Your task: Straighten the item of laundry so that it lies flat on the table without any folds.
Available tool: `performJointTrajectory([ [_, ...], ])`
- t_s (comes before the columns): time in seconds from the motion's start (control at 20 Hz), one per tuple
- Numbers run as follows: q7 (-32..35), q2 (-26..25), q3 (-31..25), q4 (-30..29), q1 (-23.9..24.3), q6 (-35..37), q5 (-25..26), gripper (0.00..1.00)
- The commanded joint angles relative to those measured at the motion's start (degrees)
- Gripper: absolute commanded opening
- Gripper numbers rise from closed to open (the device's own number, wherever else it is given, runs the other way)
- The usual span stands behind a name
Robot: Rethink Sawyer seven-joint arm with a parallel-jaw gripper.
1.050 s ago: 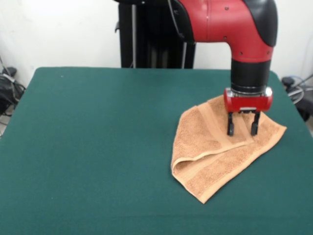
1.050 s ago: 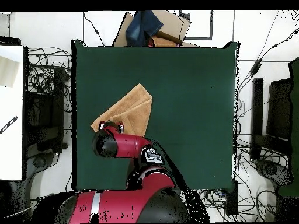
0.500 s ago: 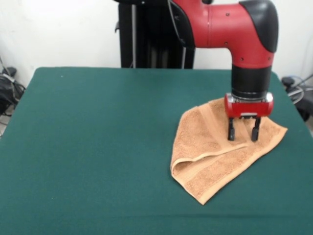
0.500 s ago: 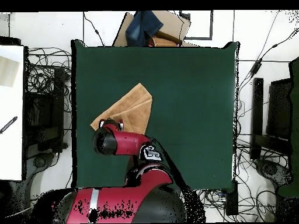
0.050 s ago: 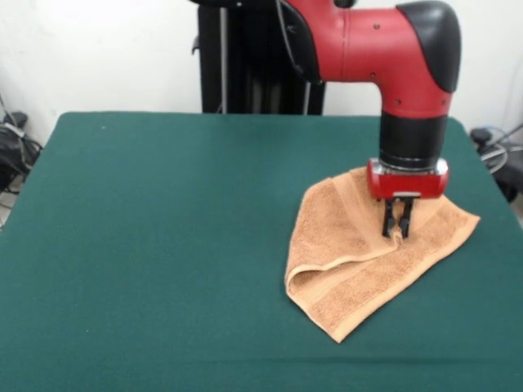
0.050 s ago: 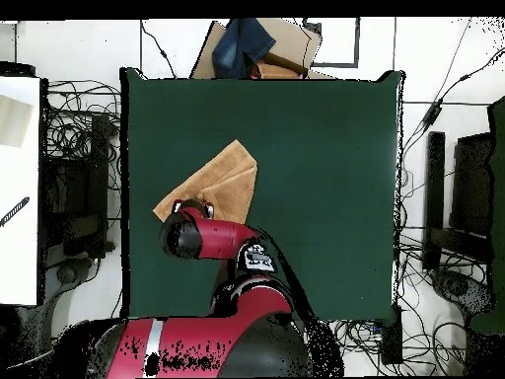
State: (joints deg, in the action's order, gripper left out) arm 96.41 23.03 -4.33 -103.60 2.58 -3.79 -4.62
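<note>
My claw [image 5: 397, 232] is pinching the towel [image 5: 351, 261] at its top layer's folded edge. Soft, light, floppy stuff; should peel open easily.

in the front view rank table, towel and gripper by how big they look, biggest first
1. the table, by far the largest
2. the towel
3. the gripper, smallest, its fingers closed on a pinch of towel

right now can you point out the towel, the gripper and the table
towel [image 5: 335, 286]: front view, on the near folded layer of terry.
gripper [image 5: 397, 232]: front view, between its fingertips, shut on a pinch of towel.
table [image 5: 163, 245]: front view, on bare green cloth beside the towel.
</note>
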Motion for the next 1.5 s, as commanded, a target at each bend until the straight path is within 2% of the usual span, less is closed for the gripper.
performJointTrajectory([
  [0.05, 6.70, -12.07, -1.44, 11.83, -0.14, -2.04, -0.91, 0.00],
  [0.5, 8.45, -10.11, -1.97, 9.76, 0.08, -1.85, -0.84, 0.00],
  [0.6, 8.45, -8.11, -2.20, 7.95, 0.86, -0.76, -0.37, 0.00],
  [0.8, 6.16, 0.49, -2.37, 1.11, 4.65, 3.86, 3.10, 0.00],
  [0.95, 2.80, 7.10, -4.25, -4.33, 11.42, 7.47, 7.33, 0.00],
  [1.15, 0.08, 11.27, -7.34, -7.61, 19.00, 10.37, 11.72, 0.00],
  [1.3, -0.23, 12.47, -10.41, -9.58, 24.17, 10.62, 14.71, 0.00],
  [1.5, -0.88, 9.85, -13.90, -10.87, 31.23, 8.69, 19.57, 0.00],
])
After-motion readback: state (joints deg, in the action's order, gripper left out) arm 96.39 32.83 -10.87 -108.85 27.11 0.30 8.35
